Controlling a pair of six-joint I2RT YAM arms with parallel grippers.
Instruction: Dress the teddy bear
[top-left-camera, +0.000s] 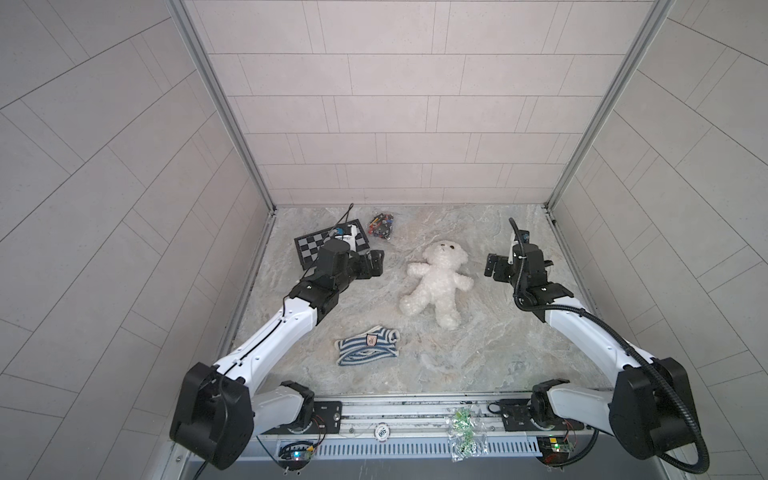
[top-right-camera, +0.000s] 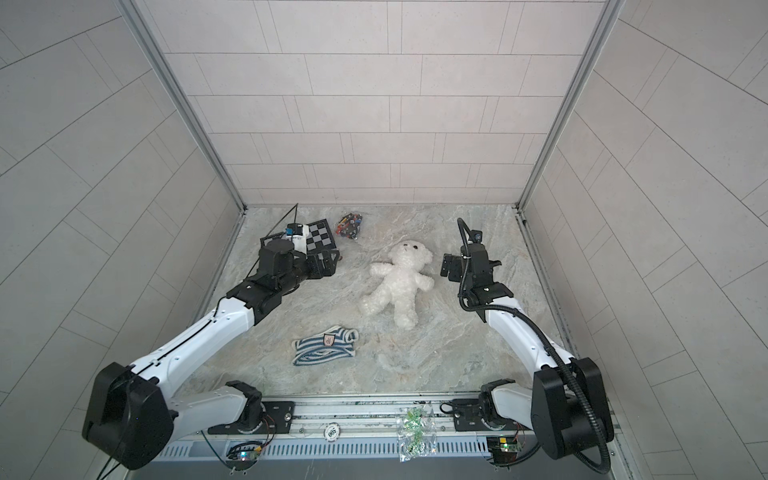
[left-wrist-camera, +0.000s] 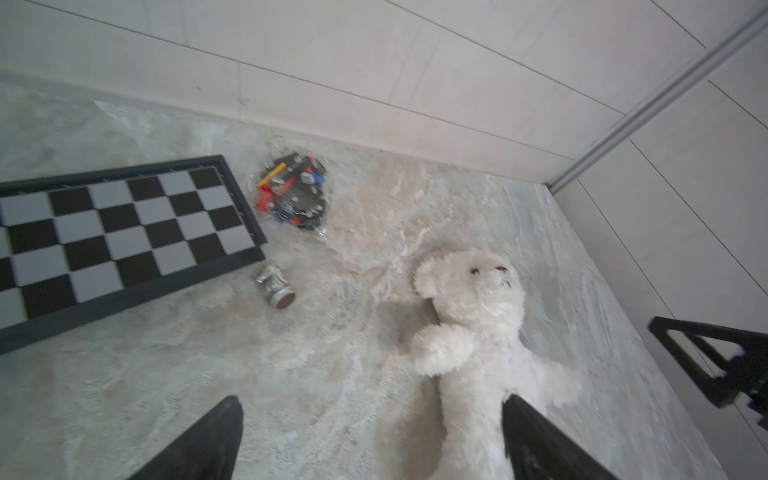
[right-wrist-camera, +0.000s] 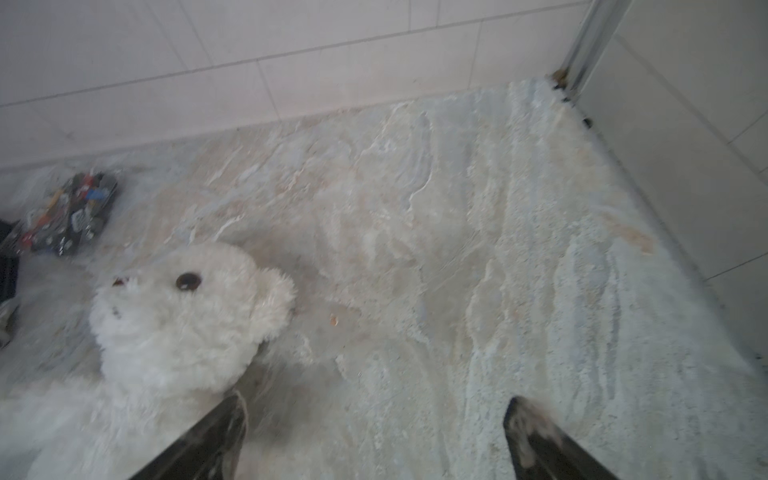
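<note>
Arms reach forward from the near rail on both sides, each with its elbow raised at the near corner and its white forearm sloping toward the middle of the marble table. The left gripper points rightward toward the teddy bear, just above the near edge of the chessboard. Its jaws are spread wide with nothing between them. The right gripper points leftward from the opposite side, wrist bent inward, jaws likewise wide apart and empty.

The bear lies on its back, face up, between the two grippers, head toward the far wall, arms and legs spread, tilted so its legs point toward the near left. In both top views neither gripper touches it. In the right wrist view one finger overlaps the bear's fur, and whether they meet there cannot be told.

The striped shirt lies crumpled, nearer the front and left of the bear's legs, apart from it. A bag of small coloured parts sits by the far wall beside the chessboard, and a small silvery piece lies on its side just off the board's corner
</note>
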